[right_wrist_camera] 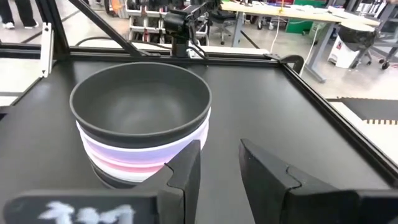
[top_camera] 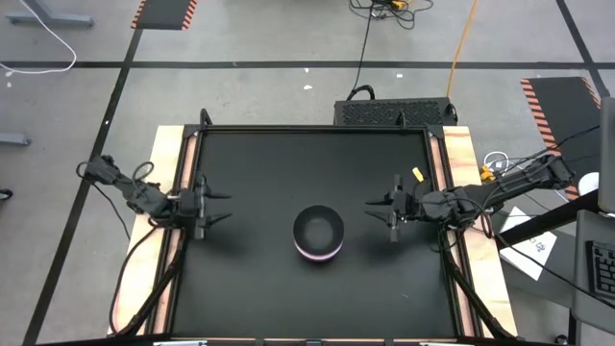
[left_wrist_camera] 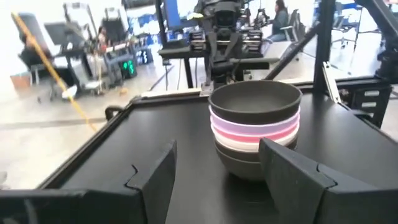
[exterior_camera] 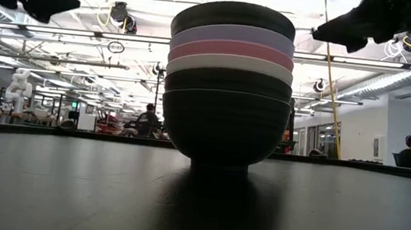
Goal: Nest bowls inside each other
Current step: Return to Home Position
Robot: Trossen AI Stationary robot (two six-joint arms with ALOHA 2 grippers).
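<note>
Bowls (top_camera: 318, 234) nested, left claw (top_camera: 226, 207), right claw (top_camera: 373, 210) flanking, spread

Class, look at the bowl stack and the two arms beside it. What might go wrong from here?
1. The stack stands six bowls high on one narrow foot, so a bump may tip it.
2. The left gripper and right gripper, both open and empty, point at the stack from either side. Any inward swing while pulling away could clip the top bowl.
</note>
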